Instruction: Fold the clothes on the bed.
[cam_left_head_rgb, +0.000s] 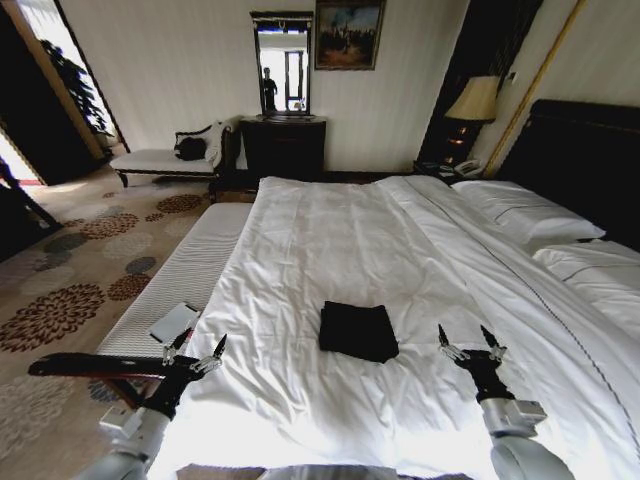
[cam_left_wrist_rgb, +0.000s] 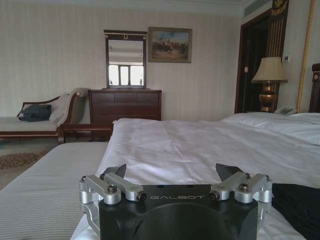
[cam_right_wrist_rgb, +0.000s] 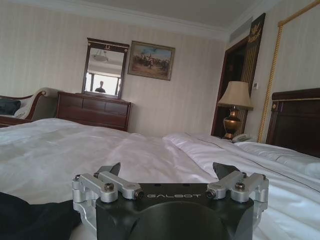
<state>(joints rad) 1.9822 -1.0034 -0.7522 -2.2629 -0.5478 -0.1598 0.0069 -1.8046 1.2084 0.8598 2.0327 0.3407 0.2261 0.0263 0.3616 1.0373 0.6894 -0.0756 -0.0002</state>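
The clothes (cam_left_head_rgb: 358, 330), a black garment folded into a small rectangle, lie on the white duvet of the bed (cam_left_head_rgb: 330, 240) near its foot. My left gripper (cam_left_head_rgb: 197, 352) hovers open to the left of the fold, over the bed's left edge. My right gripper (cam_left_head_rgb: 470, 343) hovers open to the right of it, above the duvet. Both grippers hold nothing and stand apart from the fabric. In the left wrist view the left gripper (cam_left_wrist_rgb: 171, 172) is open with a black edge of the clothes (cam_left_wrist_rgb: 297, 207) beside it. In the right wrist view the right gripper (cam_right_wrist_rgb: 167, 170) is open near the clothes (cam_right_wrist_rgb: 35, 217).
A pale cushioned bench (cam_left_head_rgb: 190, 270) runs along the bed's left side with a small white object (cam_left_head_rgb: 173, 324) on it. White pillows (cam_left_head_rgb: 525, 215) lie by the dark headboard (cam_left_head_rgb: 585, 160). A dark dresser (cam_left_head_rgb: 283, 148), a chaise (cam_left_head_rgb: 170, 158) and a lamp (cam_left_head_rgb: 473, 105) stand at the far wall.
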